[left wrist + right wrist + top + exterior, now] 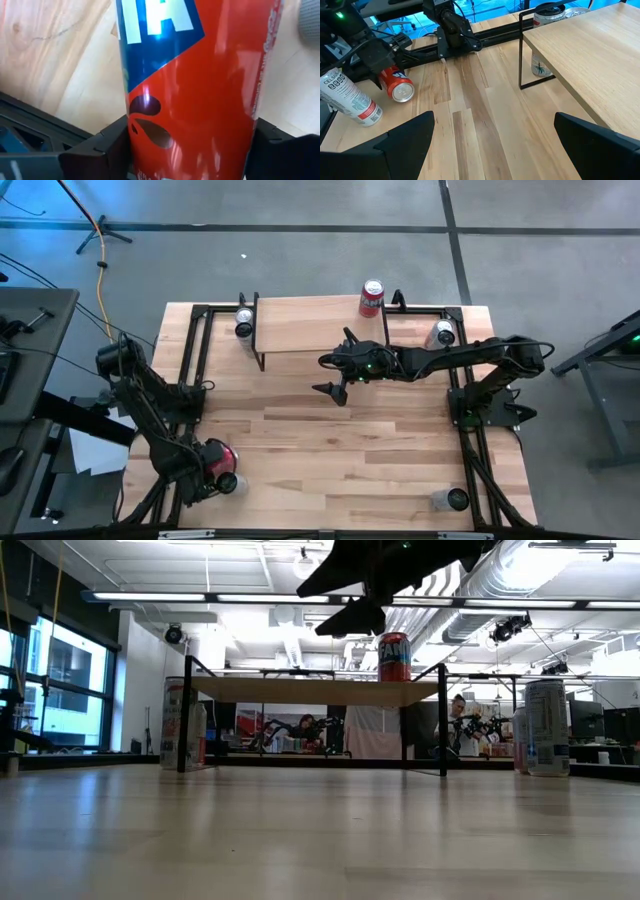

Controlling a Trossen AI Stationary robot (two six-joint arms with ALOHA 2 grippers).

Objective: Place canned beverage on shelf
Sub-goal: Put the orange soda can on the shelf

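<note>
Red can [195, 95] lying sideways, left end effector [215, 465] astride

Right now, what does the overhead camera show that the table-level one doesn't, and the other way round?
Only the high view: the left arm at the near-left corner, a second red can lying at its tip, and another can near the near-right corner. Only the low view: the open space under the shelf and the room behind. Both: the upright red can on the shelf, and the right arm with open jaws overhead.
</note>
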